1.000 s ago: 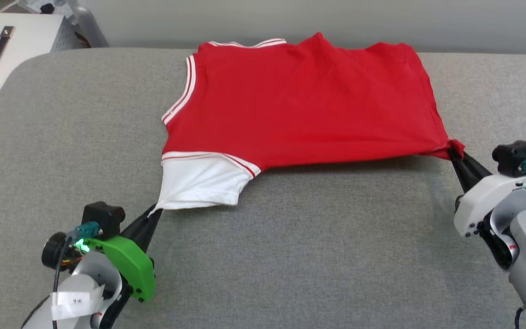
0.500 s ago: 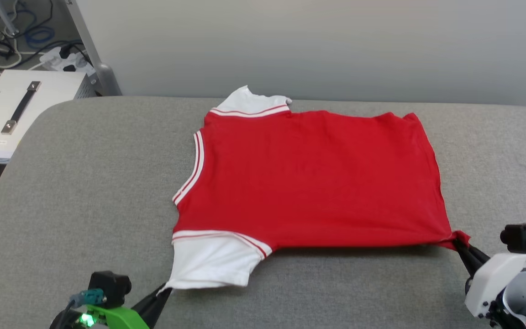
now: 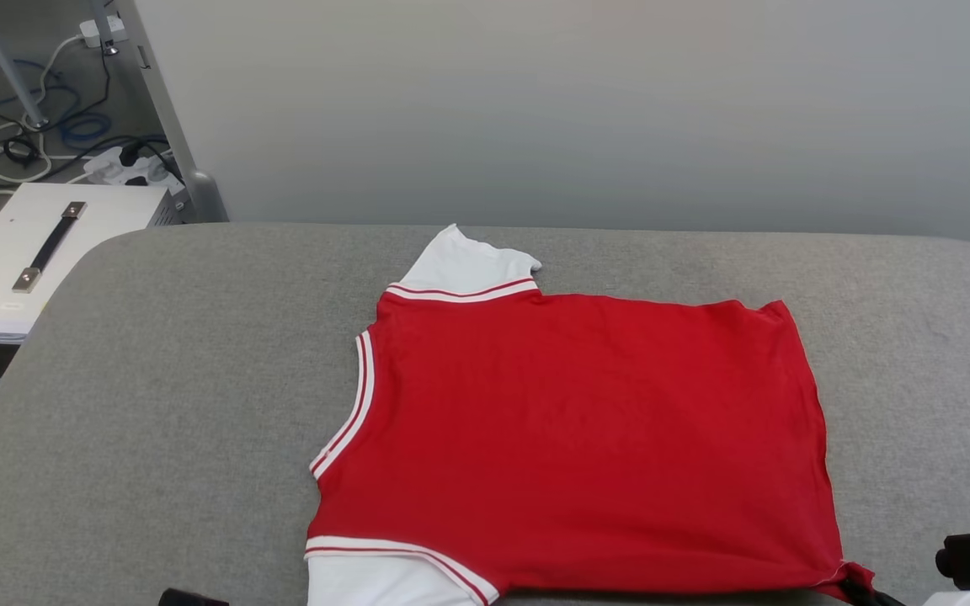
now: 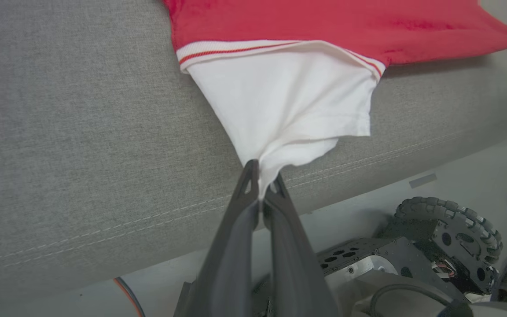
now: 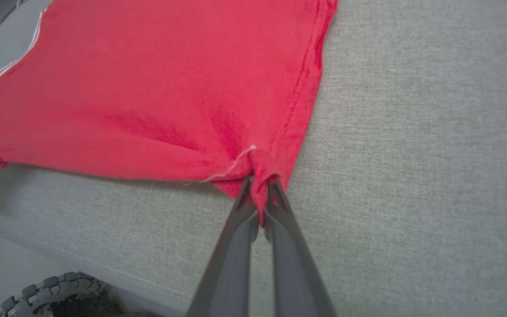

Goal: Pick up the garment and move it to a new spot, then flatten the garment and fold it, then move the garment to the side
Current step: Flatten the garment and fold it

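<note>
Garment [image 3: 578,438] lies plain red side up on grey padded tabletop [image 3: 157,379], reaching toward tabletop's front edge.
Left gripper [image 4: 260,176] pinches white sleeve tip [image 4: 275,154]. Right gripper [image 5: 260,187] pinches red hem corner [image 5: 264,169].
Judged step: flattening.
Advice: draw both corners evenly, low over tabletop. Uneven tug risks skew and wrinkles.

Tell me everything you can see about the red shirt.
The red shirt looks like soft knit cloth, with white short sleeves and red-and-white striped trim. It lies spread flat on the grey padded surface, plain side up, neck toward the robot's left. The left gripper is shut on the near sleeve; the right gripper pinches the near hem corner, bunching it.
</note>
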Robot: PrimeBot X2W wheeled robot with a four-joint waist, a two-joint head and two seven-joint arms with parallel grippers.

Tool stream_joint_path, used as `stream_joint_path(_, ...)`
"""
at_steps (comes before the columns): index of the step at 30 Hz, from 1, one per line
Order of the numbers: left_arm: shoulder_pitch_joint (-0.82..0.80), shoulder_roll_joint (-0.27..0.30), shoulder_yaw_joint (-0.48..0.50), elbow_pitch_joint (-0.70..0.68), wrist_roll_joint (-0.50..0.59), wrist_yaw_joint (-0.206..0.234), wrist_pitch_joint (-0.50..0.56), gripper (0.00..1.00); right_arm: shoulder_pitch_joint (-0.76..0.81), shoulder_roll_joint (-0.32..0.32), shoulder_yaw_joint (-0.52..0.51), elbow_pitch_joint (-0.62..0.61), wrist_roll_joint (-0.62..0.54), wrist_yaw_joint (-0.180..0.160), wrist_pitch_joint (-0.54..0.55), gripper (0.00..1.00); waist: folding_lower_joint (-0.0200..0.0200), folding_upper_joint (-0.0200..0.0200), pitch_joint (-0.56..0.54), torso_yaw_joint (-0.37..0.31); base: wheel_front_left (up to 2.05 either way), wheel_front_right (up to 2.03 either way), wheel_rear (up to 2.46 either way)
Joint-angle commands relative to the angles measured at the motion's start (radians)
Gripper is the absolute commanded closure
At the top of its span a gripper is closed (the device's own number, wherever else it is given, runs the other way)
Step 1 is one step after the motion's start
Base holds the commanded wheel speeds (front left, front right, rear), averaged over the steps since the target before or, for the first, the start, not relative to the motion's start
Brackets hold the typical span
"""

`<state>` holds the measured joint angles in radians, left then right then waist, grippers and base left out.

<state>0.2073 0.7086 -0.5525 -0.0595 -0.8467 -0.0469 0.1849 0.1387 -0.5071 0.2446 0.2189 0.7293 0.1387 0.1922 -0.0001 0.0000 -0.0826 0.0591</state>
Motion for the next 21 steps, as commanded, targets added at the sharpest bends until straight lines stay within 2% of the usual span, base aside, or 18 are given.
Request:
stream_joint_path(1,0.016,0.014,0.010,-0.017,-0.006,0.009,-0.006,1.00,0.023,0.001,-0.018,-0.032,-0.008,-0.008,0.020,1.00,0.0001,0.0000,0.008,-0.003,0.00,0.00,0.00)
stream_joint_path(4,0.019,0.039,0.034,-0.054,-0.001,0.022,-0.016,1.00,0.055,0.007,-0.064,-0.122,-0.022,-0.008,0.077,1.00,0.0001,0.0000,0.027,-0.007,0.00,0.00,0.00)
stream_joint_path(10,-0.052,0.051,0.076,-0.117,0.008,0.038,-0.021,1.00,0.047,0.020,-0.147,-0.260,-0.037,-0.008,0.179,1.00,0.0001,0.0000,0.078,-0.011,0.00,0.00,0.00)
stream_joint_path(15,-0.157,0.043,0.085,-0.128,0.025,0.038,0.008,1.00,-0.002,0.034,-0.181,-0.310,-0.056,-0.008,0.244,1.00,0.0001,0.0000,0.125,-0.016,0.00,0.00,0.00)
stream_joint_path(21,-0.277,0.027,0.091,-0.094,0.045,0.027,0.029,1.00,-0.100,0.044,-0.187,-0.312,-0.071,-0.008,0.289,1.00,0.0001,0.0000,0.212,-0.027,0.00,0.00,0.00)
